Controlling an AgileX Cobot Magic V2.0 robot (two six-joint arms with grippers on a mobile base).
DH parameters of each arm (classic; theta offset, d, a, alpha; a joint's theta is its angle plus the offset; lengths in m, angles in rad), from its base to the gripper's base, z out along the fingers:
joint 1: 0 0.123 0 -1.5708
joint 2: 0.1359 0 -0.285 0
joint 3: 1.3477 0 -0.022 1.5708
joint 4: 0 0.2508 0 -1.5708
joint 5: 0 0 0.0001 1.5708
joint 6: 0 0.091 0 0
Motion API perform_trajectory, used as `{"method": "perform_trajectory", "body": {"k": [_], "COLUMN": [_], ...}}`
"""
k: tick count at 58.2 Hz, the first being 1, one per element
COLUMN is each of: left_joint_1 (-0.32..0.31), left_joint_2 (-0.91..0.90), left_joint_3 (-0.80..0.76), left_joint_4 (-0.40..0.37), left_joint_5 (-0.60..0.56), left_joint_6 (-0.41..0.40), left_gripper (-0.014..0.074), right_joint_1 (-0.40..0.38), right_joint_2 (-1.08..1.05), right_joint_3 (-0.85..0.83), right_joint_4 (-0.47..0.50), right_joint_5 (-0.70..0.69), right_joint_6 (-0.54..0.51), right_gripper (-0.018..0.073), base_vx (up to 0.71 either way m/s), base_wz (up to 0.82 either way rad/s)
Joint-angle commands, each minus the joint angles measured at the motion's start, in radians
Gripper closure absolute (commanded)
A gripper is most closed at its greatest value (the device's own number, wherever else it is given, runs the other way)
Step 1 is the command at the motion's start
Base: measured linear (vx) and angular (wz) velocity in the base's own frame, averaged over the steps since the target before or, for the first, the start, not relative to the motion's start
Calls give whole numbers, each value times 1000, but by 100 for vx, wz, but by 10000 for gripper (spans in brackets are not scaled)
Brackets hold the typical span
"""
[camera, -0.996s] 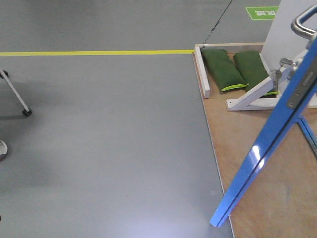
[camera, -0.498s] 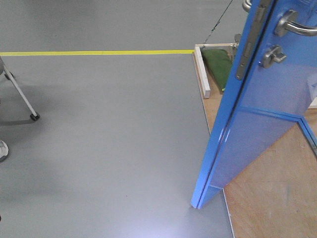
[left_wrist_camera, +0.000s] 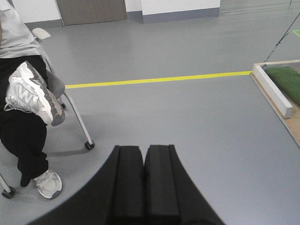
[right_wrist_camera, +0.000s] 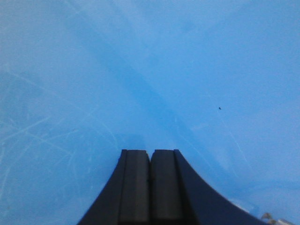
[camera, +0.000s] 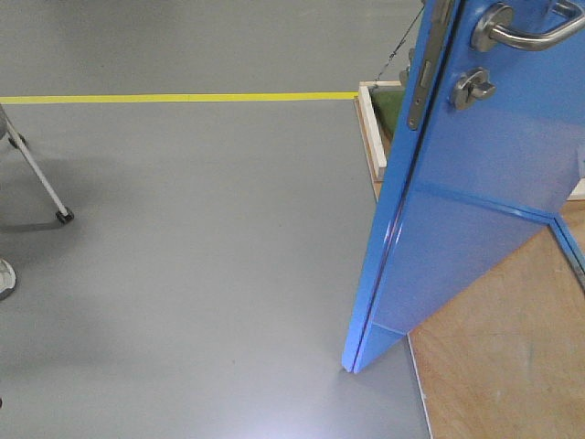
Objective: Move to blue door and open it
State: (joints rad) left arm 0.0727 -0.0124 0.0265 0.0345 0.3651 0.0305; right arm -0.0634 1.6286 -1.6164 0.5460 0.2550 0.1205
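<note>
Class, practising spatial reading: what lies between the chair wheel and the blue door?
Front view: only bare grey floor between chair wheel and blue door.

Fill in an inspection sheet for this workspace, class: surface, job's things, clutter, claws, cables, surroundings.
Surface: grey floor with yellow line; wooden platform at right.
Job's things: blue door ajar, bottom corner over the floor; lever handle and lock free.
Clutter: green bags on the platform.
Claws: left claw shut, empty, over floor; right claw shut, facing the door panel.
Cables: thin dark cord running to the platform corner.
Surroundings: seated person on wheeled chair, left.
</note>
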Motion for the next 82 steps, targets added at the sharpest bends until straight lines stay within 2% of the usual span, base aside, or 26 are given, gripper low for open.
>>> {"method": "perform_trajectory", "body": {"k": [1,82], "left_joint_1": [0,0], "left_joint_2": [-15,-15], "left_joint_3": [1,1], "left_joint_4": [-5,-5], "left_joint_5": [-78,-78], "left_joint_6": [-3,-3], "left_gripper": [526,526], "right_joint_1": [44,53], "right_joint_2": [-20,-20], "right_joint_3": [-35,-35], "right_joint_4": [35,35], "right_joint_5": [-156,-151], "right_joint_6": [-6,-6], "right_gripper": [557,557], "base_vx": [0,1], "base_wz": [0,3]}}
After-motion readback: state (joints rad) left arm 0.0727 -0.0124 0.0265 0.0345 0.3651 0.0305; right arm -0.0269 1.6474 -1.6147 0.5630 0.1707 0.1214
